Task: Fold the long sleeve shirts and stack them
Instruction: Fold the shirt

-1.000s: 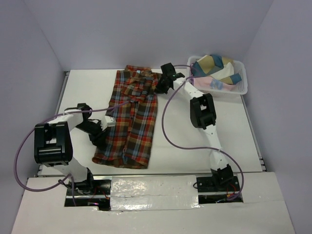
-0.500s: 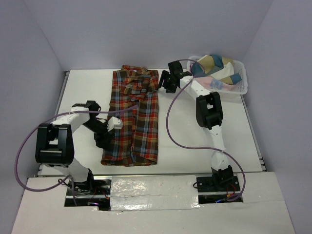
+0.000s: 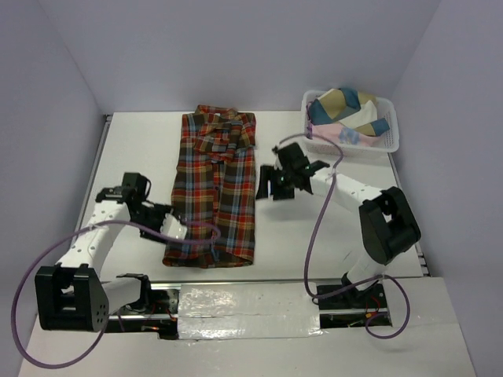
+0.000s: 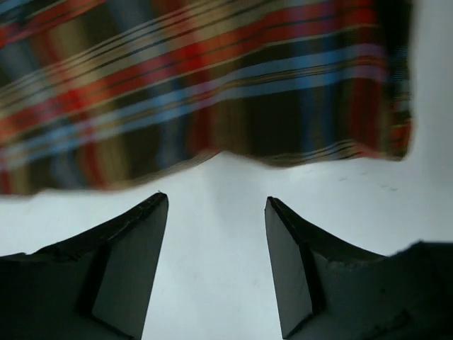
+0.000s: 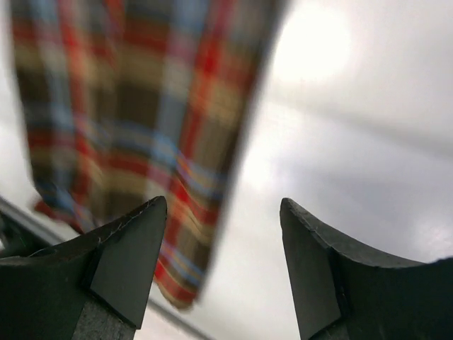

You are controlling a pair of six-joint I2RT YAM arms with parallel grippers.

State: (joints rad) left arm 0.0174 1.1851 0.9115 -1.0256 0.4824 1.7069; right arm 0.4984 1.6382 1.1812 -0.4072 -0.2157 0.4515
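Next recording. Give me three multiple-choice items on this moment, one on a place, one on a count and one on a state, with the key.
1. Where does the white basket stand?
A near left corner
B far right corner
C under the shirt

2. How many garments lie outside the basket?
A one
B two
C three

3. How are the left end effector and the right end effector?
A both clamped on cloth
B one shut
C both open and empty

Key:
1. B, the top view shows it at the far right.
2. A, only the plaid shirt lies there.
3. C, both wrist views show spread fingers with nothing between them.
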